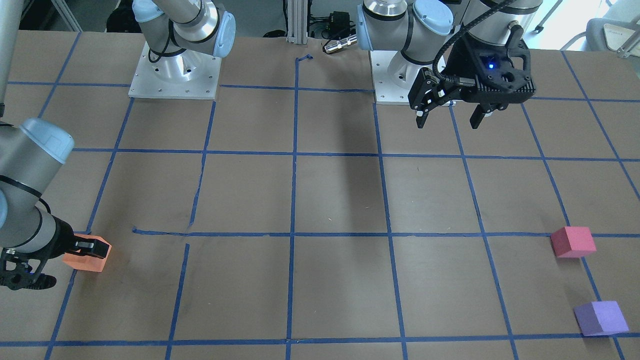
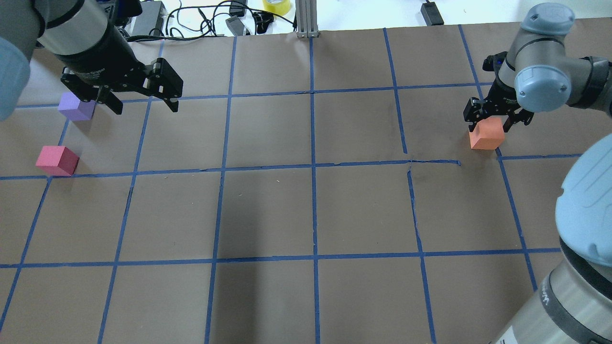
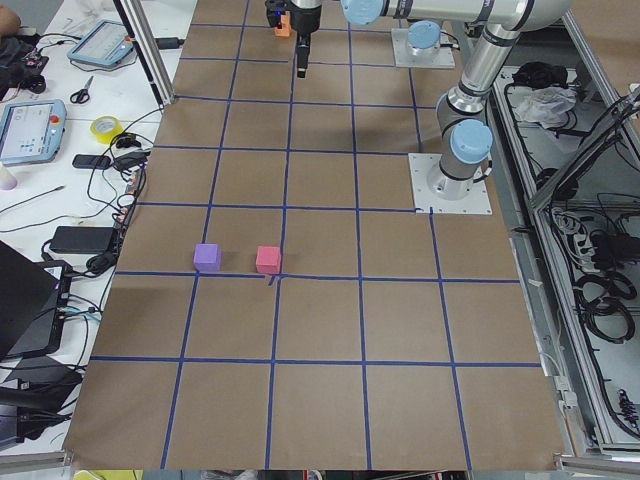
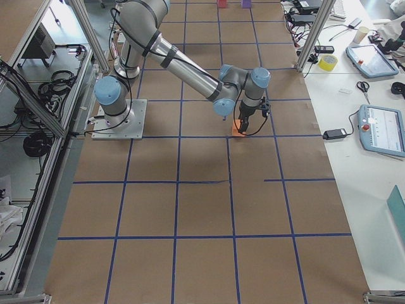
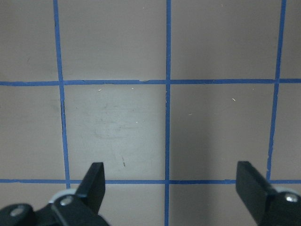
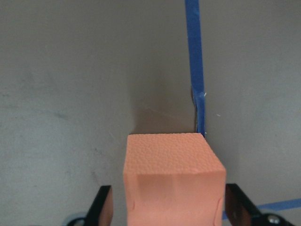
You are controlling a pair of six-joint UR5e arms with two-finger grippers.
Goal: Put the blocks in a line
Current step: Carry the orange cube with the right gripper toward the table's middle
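The orange block [image 2: 487, 136] sits far to the right of the table. My right gripper [image 2: 491, 126] is down around it, its open fingers on either side of the block, not yet gripping it; the right wrist view shows the block [image 6: 174, 179] between the fingers [image 6: 106, 207]. The pinkish-red block [image 2: 57, 160] and the purple block [image 2: 76, 107] lie close together on the table's left, also seen in the front view, pinkish-red [image 1: 573, 242] and purple [image 1: 600, 318]. My left gripper [image 2: 145, 107] hangs open and empty high above the table, right of the purple block.
Blue tape lines [image 2: 313, 167] split the brown table into squares. The two arm bases [image 1: 175, 75] stand at the robot's edge. Cables and a yellow tape roll [image 2: 276, 5] lie beyond the far edge.
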